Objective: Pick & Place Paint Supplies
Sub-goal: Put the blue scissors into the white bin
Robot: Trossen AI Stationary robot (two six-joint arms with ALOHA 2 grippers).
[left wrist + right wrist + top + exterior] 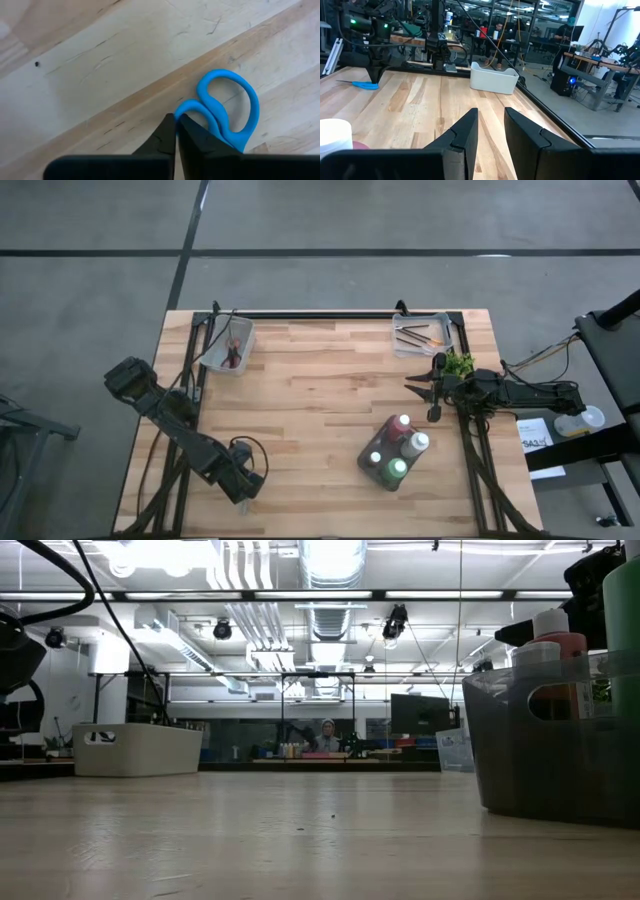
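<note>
Pale wooden bench, lower left of frame: left gripper clenched right beside the blue scissors, while paint bottles sit lower right, nearer the right gripper, jaws parted.

high: overhead, straight down; low: tabletop level, facing room; left wrist: close on scissors; right wrist: across table, scissors far off

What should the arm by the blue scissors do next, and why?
Probably lift a little to test its hold. The left gripper is shut at the blue scissors, which lie flat on the wooden table, but the frames don't show whether a handle is really caught between the fingers.
</note>
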